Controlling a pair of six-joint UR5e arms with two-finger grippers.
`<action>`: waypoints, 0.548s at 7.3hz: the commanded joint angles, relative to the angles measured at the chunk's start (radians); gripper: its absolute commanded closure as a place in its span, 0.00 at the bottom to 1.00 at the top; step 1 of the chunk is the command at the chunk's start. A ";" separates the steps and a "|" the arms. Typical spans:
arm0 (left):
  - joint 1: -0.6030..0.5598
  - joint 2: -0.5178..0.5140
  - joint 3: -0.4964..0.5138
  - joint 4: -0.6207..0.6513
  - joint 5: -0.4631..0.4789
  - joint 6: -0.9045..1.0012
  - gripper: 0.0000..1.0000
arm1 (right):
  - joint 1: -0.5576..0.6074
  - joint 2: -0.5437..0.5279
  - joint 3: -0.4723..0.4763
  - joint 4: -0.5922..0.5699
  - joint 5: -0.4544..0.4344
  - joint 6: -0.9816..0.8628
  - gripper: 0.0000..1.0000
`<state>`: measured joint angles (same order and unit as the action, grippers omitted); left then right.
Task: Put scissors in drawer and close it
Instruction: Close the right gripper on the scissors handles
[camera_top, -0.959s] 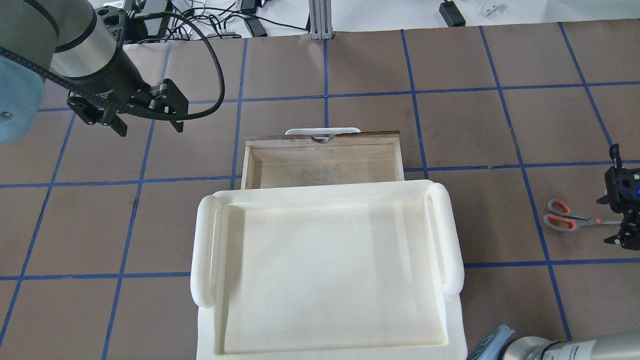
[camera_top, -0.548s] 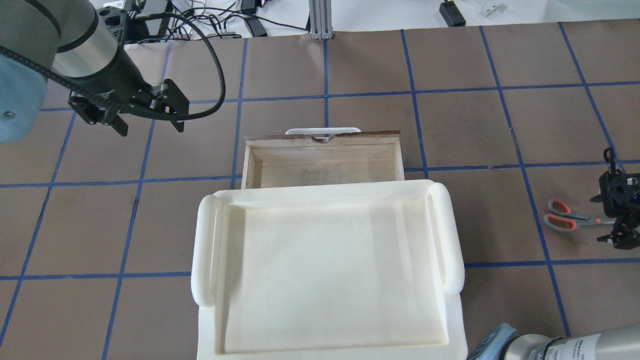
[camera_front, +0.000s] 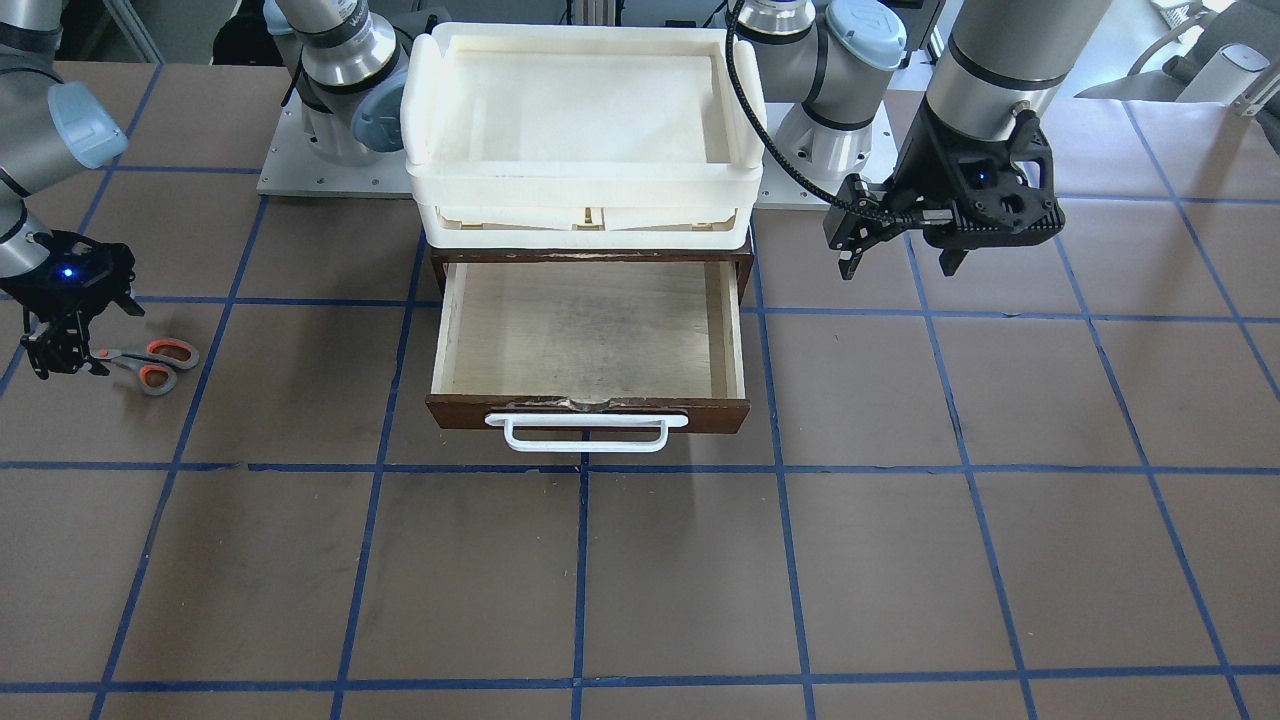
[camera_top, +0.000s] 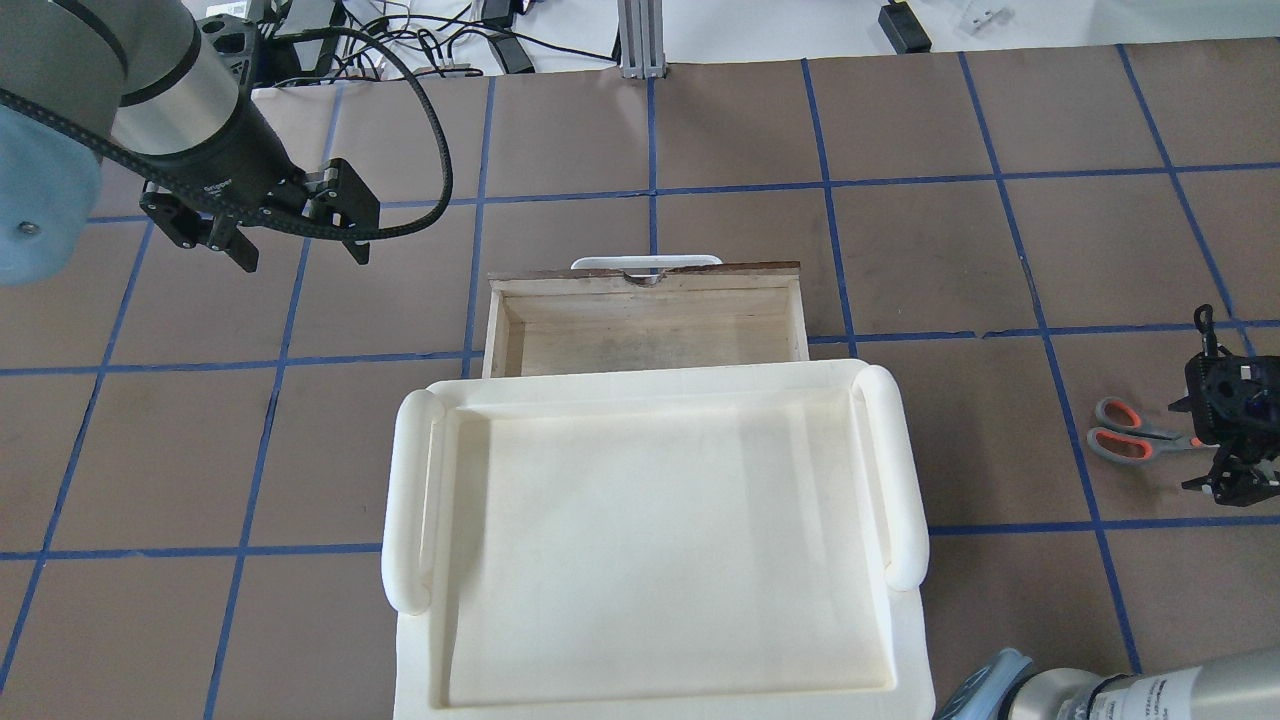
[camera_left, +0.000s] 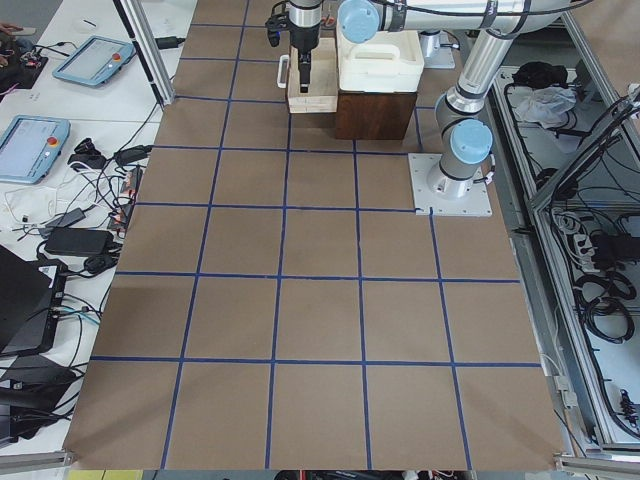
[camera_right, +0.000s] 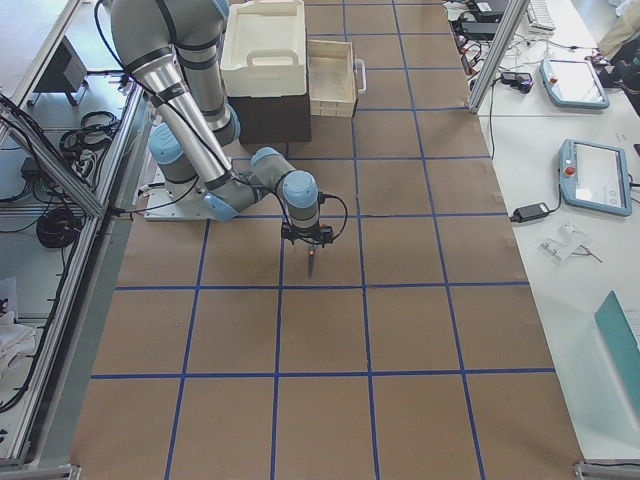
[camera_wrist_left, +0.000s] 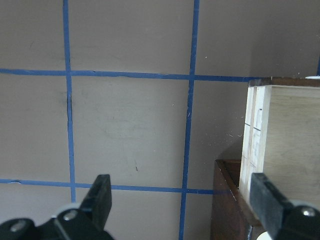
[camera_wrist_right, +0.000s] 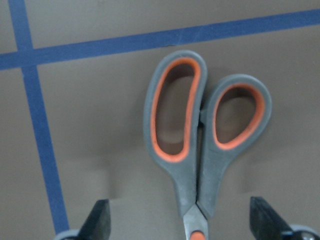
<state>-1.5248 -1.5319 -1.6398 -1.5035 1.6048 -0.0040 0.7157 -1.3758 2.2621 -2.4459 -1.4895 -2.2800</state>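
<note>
The table (camera_front: 900, 560) is covered in brown sheeting gridded with blue tape. A dark brown wooden cabinet (camera_left: 375, 115) is set by the robot-side edge, between two grey base plates (camera_left: 430, 200). The scissors (camera_front: 150, 366) are laid flat, blades shut, toward the robot's right-end edge, well apart from the cabinet.

The right gripper (camera_right: 311, 247), on the near arm, points down at the brown table (camera_right: 420, 330). The scissors (camera_right: 311, 266) show as a thin dark sliver just under its fingers. Well beyond the fingers, the drawer (camera_right: 332, 72) stands pulled open, beside stacked cream trays (camera_right: 262, 45) on a dark cabinet (camera_right: 270, 116).
</note>
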 joint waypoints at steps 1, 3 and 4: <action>0.000 0.001 0.000 0.000 0.001 -0.002 0.00 | 0.001 0.027 0.007 -0.030 -0.001 -0.001 0.08; 0.000 0.004 0.000 -0.001 0.001 -0.001 0.00 | 0.002 0.041 0.007 -0.056 -0.005 -0.001 0.23; 0.000 0.006 0.000 -0.001 0.004 -0.001 0.00 | 0.004 0.040 0.007 -0.056 -0.003 0.001 0.30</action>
<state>-1.5248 -1.5279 -1.6398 -1.5046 1.6068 -0.0051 0.7179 -1.3367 2.2683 -2.4978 -1.4933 -2.2807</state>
